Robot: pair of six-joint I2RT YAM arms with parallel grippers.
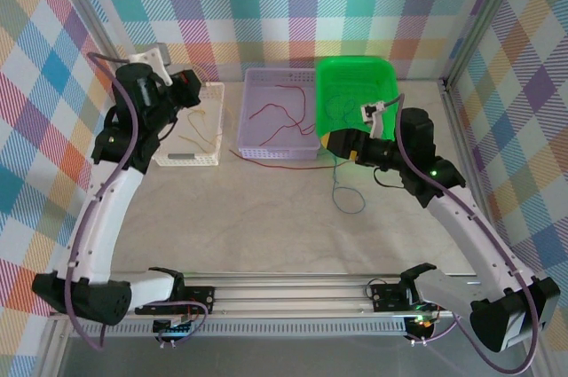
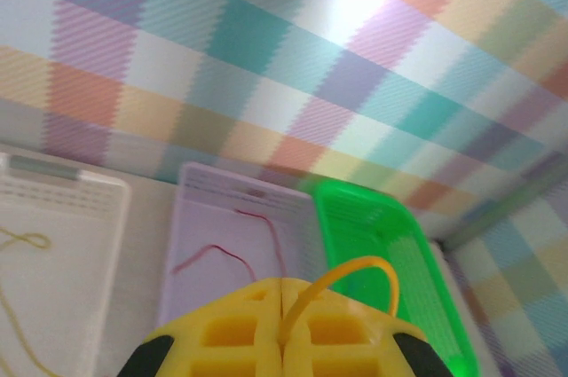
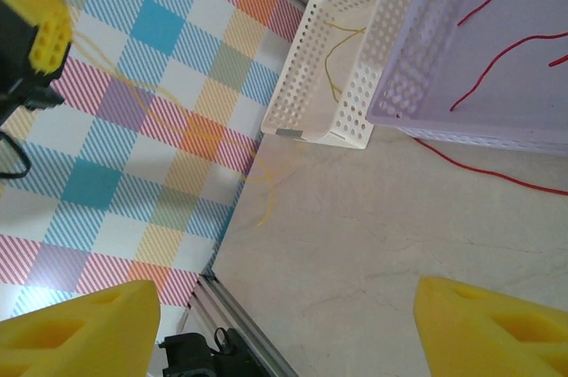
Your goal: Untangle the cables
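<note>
My left gripper [image 2: 284, 293] is shut on a yellow-orange cable [image 2: 359, 270] that loops out from between the yellow fingers. It hangs raised above the white basket [image 1: 188, 159]. From the right wrist that gripper [image 3: 43, 29] shows at top left, the yellow-orange cable [image 3: 266, 204] trailing down from it. More yellow cable [image 1: 202, 124] lies in the white basket. Red cables [image 1: 277, 111] lie in the purple basket [image 1: 253, 148], and another red cable [image 1: 280, 162] lies on the table in front of it. My right gripper [image 1: 344, 143] stands open and empty [image 3: 284, 333] by the green basket's front edge. A thin blue cable [image 1: 348, 201] lies below it.
The green basket [image 1: 355, 75] stands at the back right beside the purple one. Checked walls close in the table on three sides, with metal posts at the corners. The open table [image 1: 266, 226] stretches from the baskets to the rail [image 1: 293, 293] at the near edge.
</note>
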